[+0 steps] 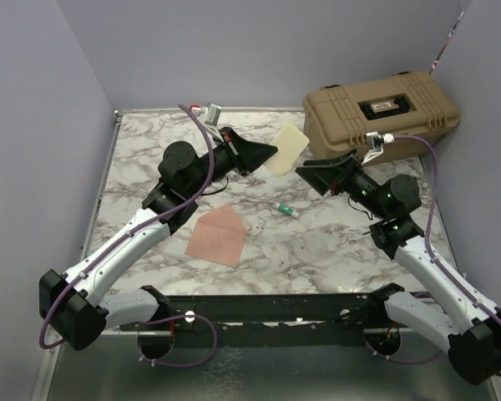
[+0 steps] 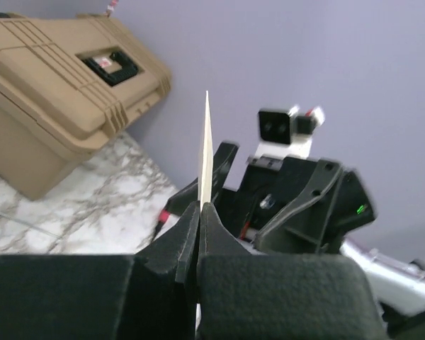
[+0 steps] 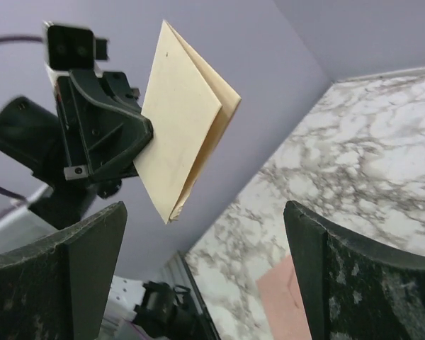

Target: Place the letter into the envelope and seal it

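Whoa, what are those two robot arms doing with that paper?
The left end effector is pinching a folded cream letter and holding it up above the marble table. The right end effector is open, facing the letter but not touching it. The pinkish envelope lies flat on the table nearer the arms, so the letter has not gone in yet. A small glue stick lies a little to its right.

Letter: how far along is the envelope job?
Done: letter is up off the table. In hand: left pincer grips its edge in the air; right pincer open beside it, empty. To do: envelope lies flat on the table, letter not inside, nothing sealed.
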Robot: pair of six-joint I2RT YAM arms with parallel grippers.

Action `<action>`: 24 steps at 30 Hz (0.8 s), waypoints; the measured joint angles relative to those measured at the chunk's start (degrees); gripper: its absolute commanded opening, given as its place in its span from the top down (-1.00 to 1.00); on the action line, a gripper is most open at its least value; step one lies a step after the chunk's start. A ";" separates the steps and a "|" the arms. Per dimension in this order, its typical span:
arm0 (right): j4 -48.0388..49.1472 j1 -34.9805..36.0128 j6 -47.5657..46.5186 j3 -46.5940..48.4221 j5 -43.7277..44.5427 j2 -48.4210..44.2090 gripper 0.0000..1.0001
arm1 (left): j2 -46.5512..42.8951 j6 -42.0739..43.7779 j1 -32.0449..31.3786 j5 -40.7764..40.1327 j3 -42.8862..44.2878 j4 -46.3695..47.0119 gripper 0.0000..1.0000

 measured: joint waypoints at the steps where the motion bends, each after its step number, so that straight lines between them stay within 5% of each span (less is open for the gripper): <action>1: 4.13 0.00 3.34 -1.20 0.46 1.16 -0.84 | 0.00 -2.51 0.00 -1.51 -0.76 1.84 1.00; 11: 32.98 0.00 24.61 1.25 -0.42 15.63 -0.47 | 1.57 -21.07 0.00 -10.05 -4.26 12.11 1.00; 17: 37.07 0.00 28.72 4.66 -1.20 17.92 -0.16 | 1.79 -26.03 0.00 -10.51 -6.38 14.82 1.00; 24: 35.74 0.00 29.38 6.51 -2.62 19.37 -0.06 | 1.99 -27.12 0.00 -10.56 -6.60 16.26 1.00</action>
